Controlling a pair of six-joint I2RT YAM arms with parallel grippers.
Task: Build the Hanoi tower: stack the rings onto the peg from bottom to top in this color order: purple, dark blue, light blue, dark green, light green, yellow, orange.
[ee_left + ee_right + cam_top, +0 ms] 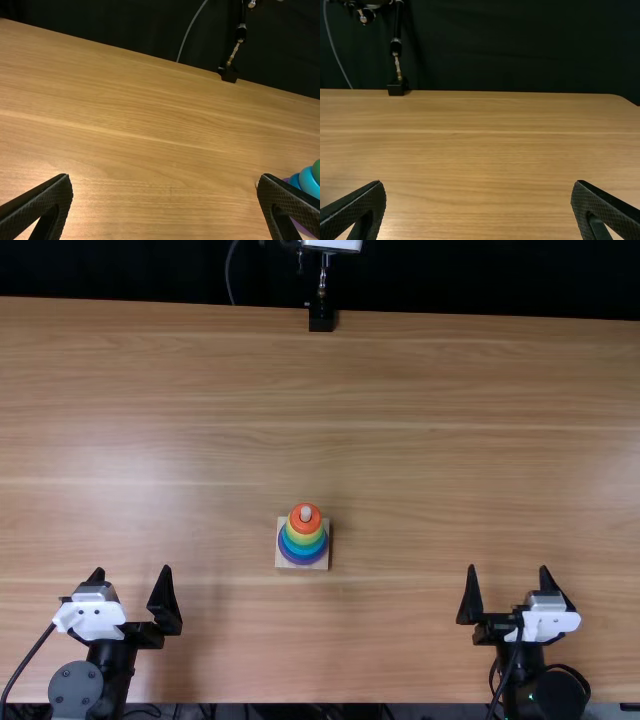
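Note:
In the top view, the ring tower stands just left of the table's middle, toward the near edge. Its orange ring [306, 520] is uppermost around the pale peg [306, 512], over yellow, green and blue rings, with the purple ring [302, 559] lowest on the square wooden base [283, 564]. My left gripper [132, 580] is left of the tower, fingers spread, holding nothing. Right of the tower, my right gripper [508, 575] is likewise open. In the left wrist view, blue rings [309, 182] show beyond one finger of the left gripper [165, 177]. The right gripper [478, 182] has bare table between its fingers.
The light brown table [450, 420] extends around the tower. At its far edge stands a black clamp mount [321, 318] with a metal rod, and a grey cable hangs near it against the dark backdrop.

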